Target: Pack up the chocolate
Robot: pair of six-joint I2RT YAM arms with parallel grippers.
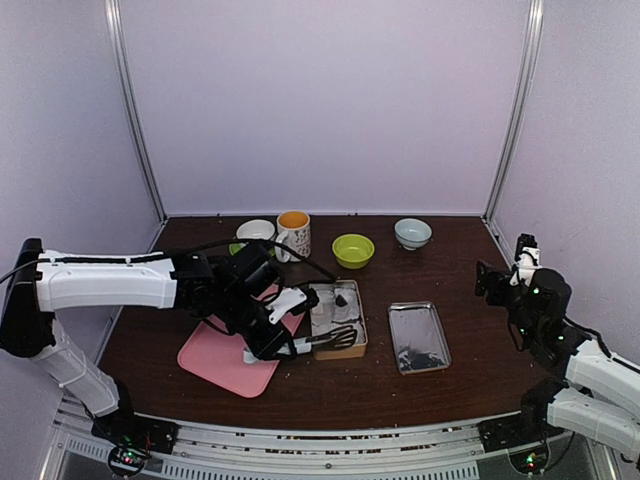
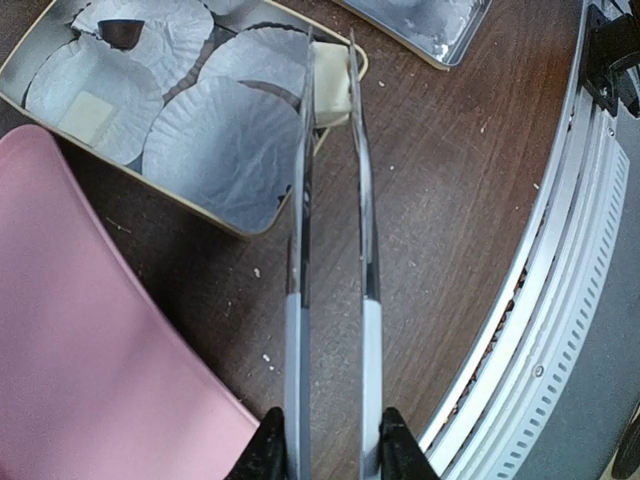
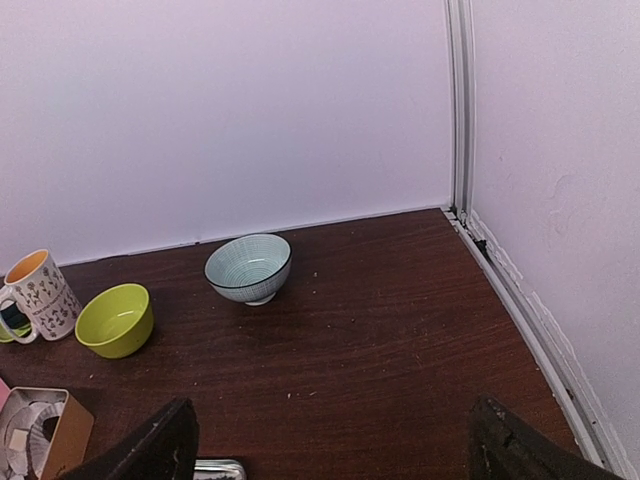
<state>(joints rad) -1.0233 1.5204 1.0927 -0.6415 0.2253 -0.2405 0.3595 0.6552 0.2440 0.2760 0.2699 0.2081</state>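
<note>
My left gripper (image 2: 332,455) is shut on a pair of long tongs (image 2: 300,230) with pale handles and metal arms. The tong tips pinch a whitish chocolate lump (image 2: 332,88) at the corner rim of the open tin (image 2: 200,210). The tin holds white paper cups; one cup holds a dark chocolate (image 2: 120,32), another a whitish piece (image 2: 88,115). In the top view the left gripper (image 1: 275,340) is beside the tin (image 1: 345,349), with the tongs (image 1: 335,338) over it. My right gripper (image 3: 335,455) is wide open and empty, raised at the far right (image 1: 505,268).
A metal tray (image 1: 418,337) with dark bits lies right of the tin. A pink board (image 1: 225,360) lies under the left arm. At the back stand a white cup (image 1: 256,230), a mug (image 1: 293,233), a green bowl (image 1: 353,250) and a light blue bowl (image 1: 413,233).
</note>
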